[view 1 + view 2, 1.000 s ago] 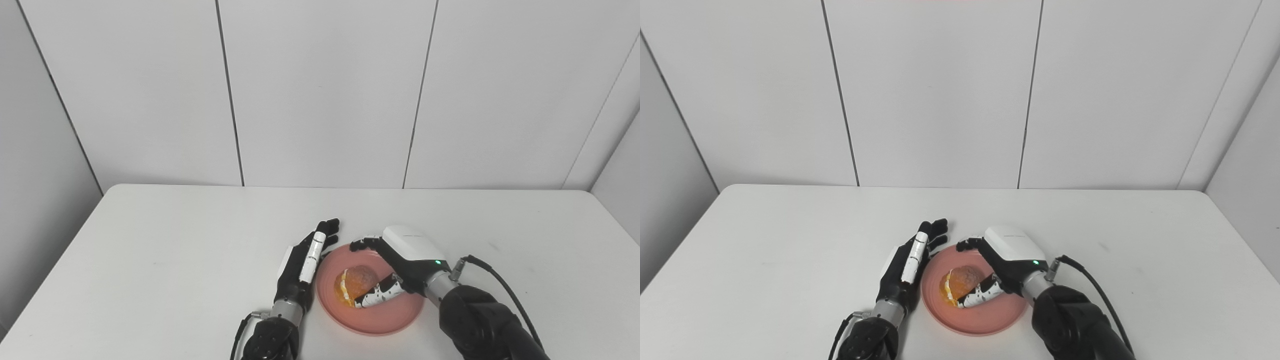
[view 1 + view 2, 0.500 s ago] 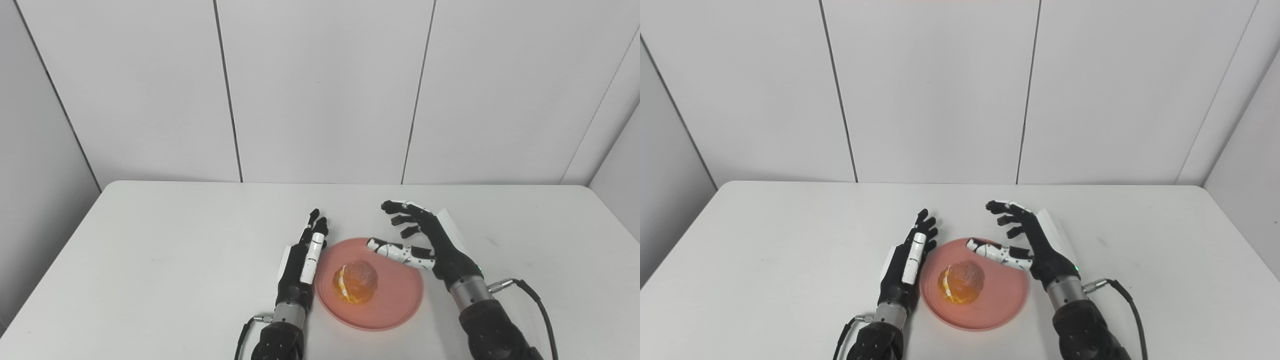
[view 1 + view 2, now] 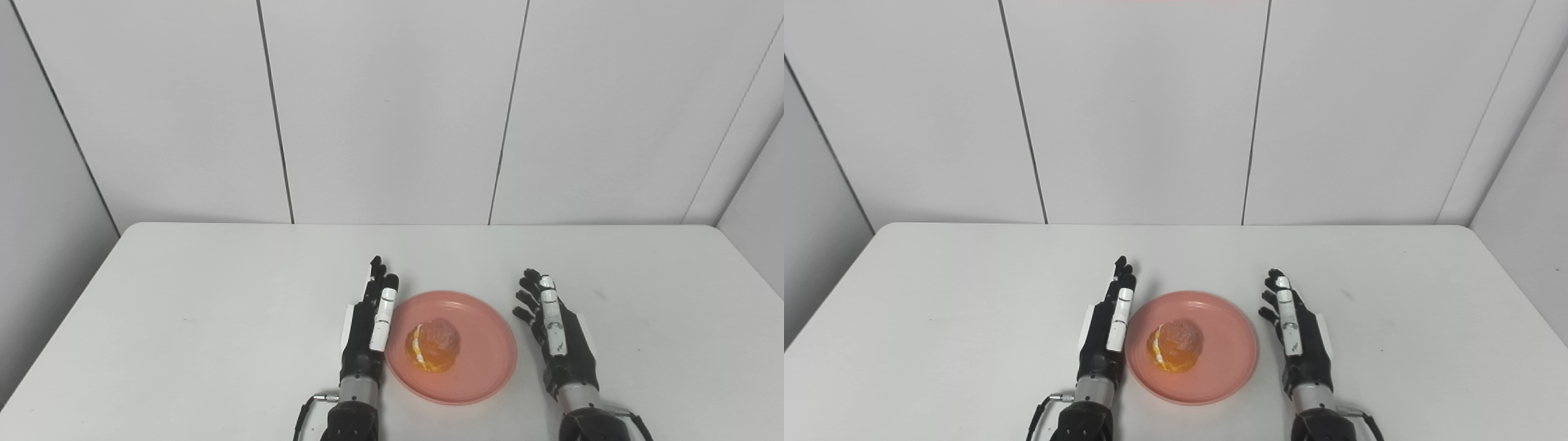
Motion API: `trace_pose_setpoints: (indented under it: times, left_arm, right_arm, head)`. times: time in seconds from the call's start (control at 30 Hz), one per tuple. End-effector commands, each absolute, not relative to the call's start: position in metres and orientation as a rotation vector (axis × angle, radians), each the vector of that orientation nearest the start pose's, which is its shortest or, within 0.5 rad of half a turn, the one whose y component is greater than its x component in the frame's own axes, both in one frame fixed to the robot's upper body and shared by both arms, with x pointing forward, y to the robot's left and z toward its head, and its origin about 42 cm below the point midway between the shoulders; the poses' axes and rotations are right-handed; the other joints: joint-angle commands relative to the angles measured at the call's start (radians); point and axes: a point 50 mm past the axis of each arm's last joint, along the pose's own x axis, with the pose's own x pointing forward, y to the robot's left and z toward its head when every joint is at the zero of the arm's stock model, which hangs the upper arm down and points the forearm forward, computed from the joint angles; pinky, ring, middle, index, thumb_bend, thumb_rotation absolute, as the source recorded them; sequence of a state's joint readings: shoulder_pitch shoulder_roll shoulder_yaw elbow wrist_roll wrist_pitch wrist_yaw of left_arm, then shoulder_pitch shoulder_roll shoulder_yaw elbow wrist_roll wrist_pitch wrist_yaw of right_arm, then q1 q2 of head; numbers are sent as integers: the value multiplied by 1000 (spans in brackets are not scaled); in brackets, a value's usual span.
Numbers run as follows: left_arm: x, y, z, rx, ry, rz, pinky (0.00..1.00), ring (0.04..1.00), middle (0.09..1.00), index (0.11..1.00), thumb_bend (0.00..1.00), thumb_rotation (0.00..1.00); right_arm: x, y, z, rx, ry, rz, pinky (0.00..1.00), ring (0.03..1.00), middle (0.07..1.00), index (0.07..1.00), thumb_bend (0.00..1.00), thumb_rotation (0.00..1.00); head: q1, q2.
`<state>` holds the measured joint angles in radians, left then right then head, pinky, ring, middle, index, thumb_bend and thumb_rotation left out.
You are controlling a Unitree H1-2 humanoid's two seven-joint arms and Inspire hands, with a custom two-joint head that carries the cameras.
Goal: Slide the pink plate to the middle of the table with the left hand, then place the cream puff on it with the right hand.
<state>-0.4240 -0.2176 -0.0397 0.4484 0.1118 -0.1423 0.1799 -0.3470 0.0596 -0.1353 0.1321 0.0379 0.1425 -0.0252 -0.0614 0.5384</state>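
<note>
The pink plate (image 3: pixel 484 361) lies on the white table (image 3: pixel 202 318) near its front middle. The cream puff (image 3: pixel 433 345), golden with a band of cream, sits on the plate a little left of its centre. My left hand (image 3: pixel 370 321) is open, fingers straight, right beside the plate's left rim. My right hand (image 3: pixel 556 334) is open and empty, fingers straight, just to the right of the plate and apart from it. Both hands also show in the right eye view, the left hand (image 3: pixel 1107 327) and the right hand (image 3: pixel 1297 337).
Grey wall panels (image 3: pixel 392 110) stand behind the table's far edge. Cables run from both wrists at the picture's bottom edge.
My right hand let go of the cream puff, lifted off the plate and moved to the plate's right side, fingers straightened. The left hand straightened beside the plate. The puff stays on the plate.
</note>
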Motion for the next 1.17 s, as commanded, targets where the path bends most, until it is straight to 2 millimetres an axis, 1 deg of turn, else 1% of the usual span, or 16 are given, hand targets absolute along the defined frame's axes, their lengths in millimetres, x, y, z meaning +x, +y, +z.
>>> trace_pose_setpoints:
  times: [0.0, 0.13, 0.2, 0.33, 0.47, 0.53, 0.6, 0.73, 1.13]
  left_arm:
    - [384, 86, 103, -66, -1, 6, 1000, 1000, 1000, 1000, 647, 993]
    - [385, 89, 102, -65, 4, 7, 1000, 1000, 1000, 1000, 641, 989]
    - [386, 92, 101, -63, 9, 10, 1000, 1000, 1000, 1000, 638, 983]
    - [387, 96, 101, -60, 15, 14, 1000, 1000, 1000, 1000, 628, 981]
    - [387, 97, 101, -60, 13, 13, 1000, 1000, 1000, 1000, 630, 983]
    - [387, 97, 100, -64, 16, 11, 1000, 1000, 1000, 1000, 627, 974]
    - [387, 96, 99, -65, 18, 9, 1000, 1000, 1000, 1000, 629, 974]
    - [386, 94, 100, -67, 13, 11, 1000, 1000, 1000, 1000, 631, 968]
    - [383, 92, 99, -50, 8, 8, 1000, 1000, 1000, 1000, 622, 974]
  right_arm:
    - [392, -190, 164, 153, -94, -38, 918, 912, 912, 875, 848, 1000]
    - [388, -188, 158, 179, -89, -45, 982, 931, 915, 854, 854, 1000]
    - [386, -188, 156, 194, -91, -52, 996, 947, 925, 859, 863, 1000]
    - [383, -187, 152, 187, -116, -64, 1000, 970, 935, 869, 850, 1000]
    - [382, -185, 148, 132, -155, -46, 1000, 993, 955, 883, 831, 1000]
    - [380, -183, 146, 85, -171, -21, 1000, 999, 971, 898, 832, 1000]
    - [379, -182, 145, 56, -181, -4, 1000, 1000, 973, 905, 853, 1000]
    - [378, -181, 142, 50, -185, 8, 1000, 1000, 964, 898, 875, 1000]
    - [378, -184, 135, 74, -157, 13, 1000, 1000, 966, 904, 858, 1000]
  head:
    - [1, 1]
    - [3, 2]
    - [2, 5]
    - [-1, 6]
    - [-1, 7]
    - [1, 9]
    - [0, 9]
    - [1, 10]
    - [1, 11]
